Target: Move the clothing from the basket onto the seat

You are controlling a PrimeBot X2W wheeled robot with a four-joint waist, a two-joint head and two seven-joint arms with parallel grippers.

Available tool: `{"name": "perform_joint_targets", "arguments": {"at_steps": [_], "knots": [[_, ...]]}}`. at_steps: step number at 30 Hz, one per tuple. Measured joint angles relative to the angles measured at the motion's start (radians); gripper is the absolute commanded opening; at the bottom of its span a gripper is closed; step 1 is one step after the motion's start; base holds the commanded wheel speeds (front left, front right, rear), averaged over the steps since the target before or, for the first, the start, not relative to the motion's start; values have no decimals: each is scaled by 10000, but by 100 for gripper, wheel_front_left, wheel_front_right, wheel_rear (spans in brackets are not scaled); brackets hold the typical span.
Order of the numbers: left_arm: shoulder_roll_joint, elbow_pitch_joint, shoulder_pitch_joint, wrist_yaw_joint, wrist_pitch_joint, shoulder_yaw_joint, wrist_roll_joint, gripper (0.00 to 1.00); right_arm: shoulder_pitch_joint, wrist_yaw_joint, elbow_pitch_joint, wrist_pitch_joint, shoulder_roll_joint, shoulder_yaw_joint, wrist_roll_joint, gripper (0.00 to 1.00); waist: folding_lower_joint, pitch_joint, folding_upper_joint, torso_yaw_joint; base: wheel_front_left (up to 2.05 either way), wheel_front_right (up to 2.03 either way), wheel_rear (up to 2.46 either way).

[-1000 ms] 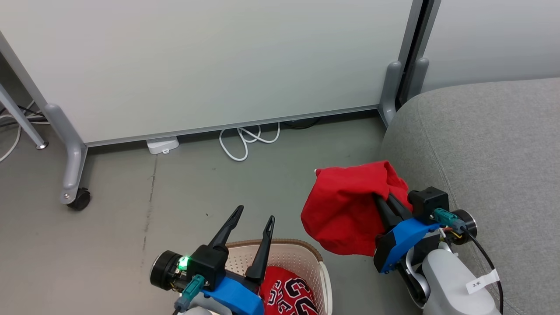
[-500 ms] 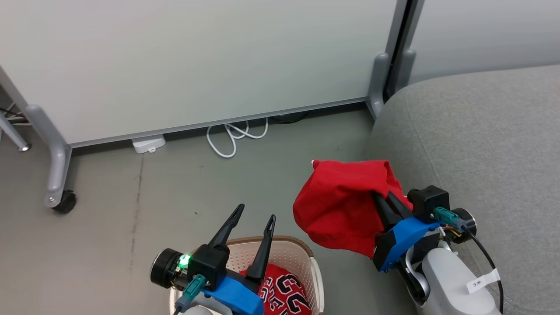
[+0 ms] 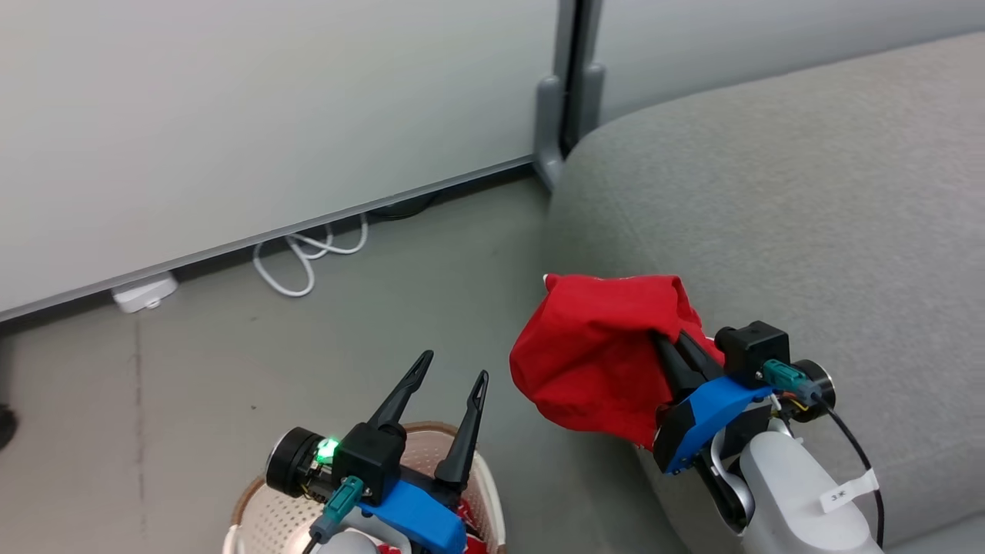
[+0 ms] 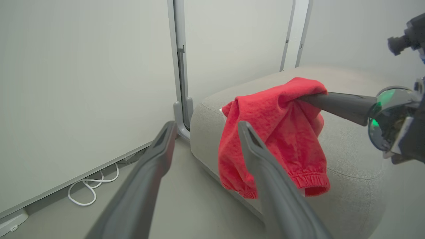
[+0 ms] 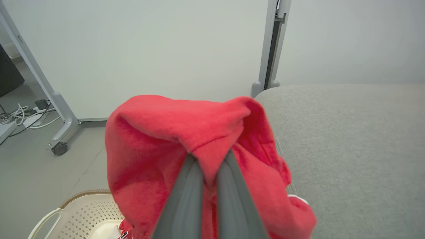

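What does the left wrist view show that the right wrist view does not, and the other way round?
Left wrist view adds: the open left tool, the red garment seen down to its elastic hem, hanging free, and a white cable loop on the floor.
Right wrist view adds: the basket below the cloth and a partition caster.
Shared: the red garment pinched in the shut right tool, the grey sofa and the partition post.
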Motion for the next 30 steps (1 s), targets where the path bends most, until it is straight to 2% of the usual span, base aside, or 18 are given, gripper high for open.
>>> {"name": "perform_joint_targets", "arguments": {"at_steps": [20,30], "knots": [[-13,92,-135,-63,0,-190,0,100,40,0,-123,0,-6,-38,157,0,-1,156,0,-2888,0,0,0],[-19,410,-500,-92,2,-560,81,100,255,0,-414,0,-13,-571,167,0,0,487,0,-3252,0,0,0]]}}
